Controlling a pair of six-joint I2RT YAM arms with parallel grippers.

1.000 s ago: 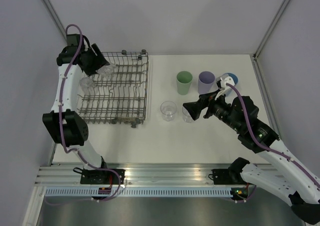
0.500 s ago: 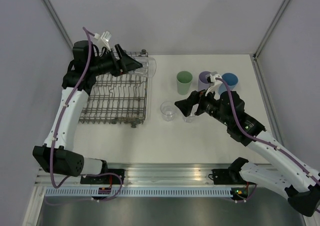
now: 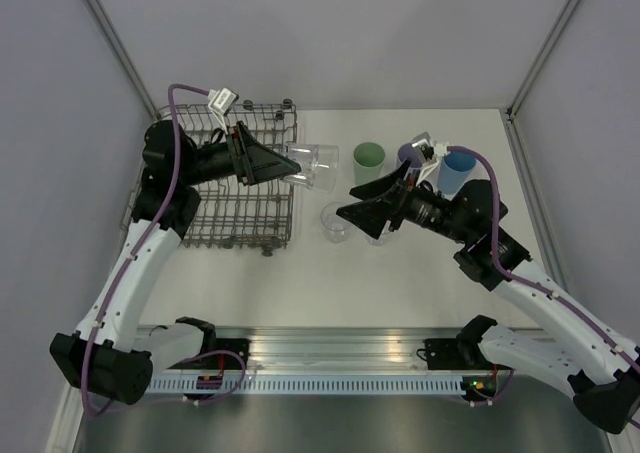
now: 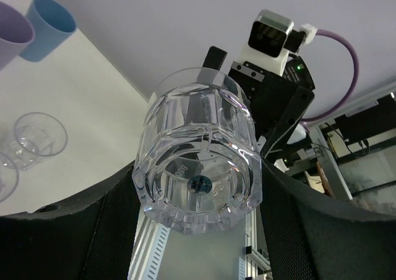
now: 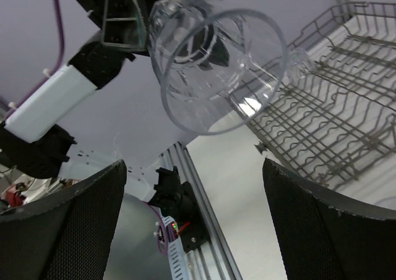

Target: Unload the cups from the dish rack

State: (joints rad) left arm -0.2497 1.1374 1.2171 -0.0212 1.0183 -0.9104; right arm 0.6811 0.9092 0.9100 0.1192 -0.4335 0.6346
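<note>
— What does the left gripper have?

— A clear tumbler, pinched near its base between both fingers, with the jaws closed to the width of the glass. It lies on its side in the air, mouth toward the right edge of the worktop. It is just off the right side of the dish rack, nearer the far edge than the near one.

— And the rack itself?

— It sits along the left edge, reaching up to the far-left corner. The left arm crosses over it, so I cannot tell whether any cup is inside.

— The right gripper?

— Spread wide, holding nothing. It hangs near the middle of the worktop, fingertips aimed at the held tumbler, close to it but apart.

— What stands on the table?

— Toward the far edge, in a row running to the right, are the pale green cup, the lavender cup, partly behind the right arm, and the blue cup. All three are upright. In front of them, nearer the middle, one clear cup stands upright. A second clear cup is just right of it, mostly under the right gripper.
</note>
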